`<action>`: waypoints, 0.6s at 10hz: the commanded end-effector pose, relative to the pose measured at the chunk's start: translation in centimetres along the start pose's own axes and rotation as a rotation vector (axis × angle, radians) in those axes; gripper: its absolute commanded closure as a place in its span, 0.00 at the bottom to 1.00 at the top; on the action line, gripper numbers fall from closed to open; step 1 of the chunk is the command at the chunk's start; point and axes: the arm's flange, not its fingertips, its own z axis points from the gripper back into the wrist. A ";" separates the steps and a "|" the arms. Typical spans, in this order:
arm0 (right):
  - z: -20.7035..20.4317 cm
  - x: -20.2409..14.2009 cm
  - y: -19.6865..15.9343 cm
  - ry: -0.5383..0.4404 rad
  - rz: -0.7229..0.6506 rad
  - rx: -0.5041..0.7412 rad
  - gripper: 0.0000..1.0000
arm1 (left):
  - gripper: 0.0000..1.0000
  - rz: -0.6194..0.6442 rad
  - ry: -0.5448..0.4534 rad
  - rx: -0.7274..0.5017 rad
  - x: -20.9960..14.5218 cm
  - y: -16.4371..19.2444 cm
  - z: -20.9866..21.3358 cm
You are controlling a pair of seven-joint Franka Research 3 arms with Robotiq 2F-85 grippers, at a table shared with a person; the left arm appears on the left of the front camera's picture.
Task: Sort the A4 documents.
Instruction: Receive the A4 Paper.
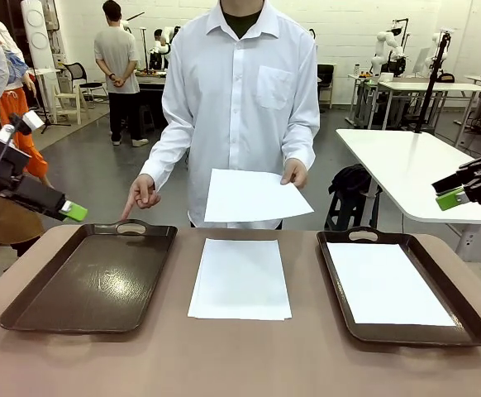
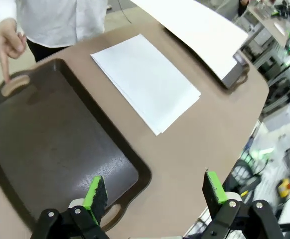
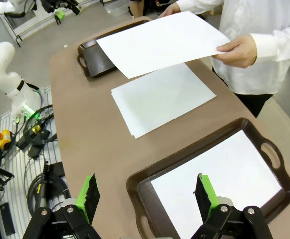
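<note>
- A4 documents [image 1: 240, 279] lie stacked mid-tabletop, long axis running from near edge to far edge, roughly midway between the two arms.
- Left gripper [image 2: 155, 191] hovers by the tabletop's left edge, jaws wide, holding nothing.
- Left tray [image 1: 26, 310] is empty; a person's hand [image 1: 141, 194] points at its far handle.
- Held sheet [image 1: 253, 196] hangs over the far edge, centre.
- Right tray [image 1: 333, 273] carries one sheet [image 1: 389, 285].
- Right gripper [image 3: 147, 191] hovers by the right edge, wide and empty.
</note>
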 end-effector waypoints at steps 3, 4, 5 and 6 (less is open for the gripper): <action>-0.2 0.0 0.0 0.002 0.000 0.006 0.00 | 0.00 0.229 -0.022 -0.115 5.1 4.6 -7.1; -0.2 0.0 0.0 0.002 0.000 0.006 0.00 | 0.00 0.301 -0.052 -0.166 6.0 5.7 -9.5; -0.2 0.0 0.0 0.002 0.000 0.006 0.00 | 0.00 0.396 -0.106 -0.214 7.0 6.7 -11.5; -0.2 0.0 0.0 0.002 0.000 0.006 0.00 | 0.00 0.461 -0.132 -0.240 7.8 7.5 -13.2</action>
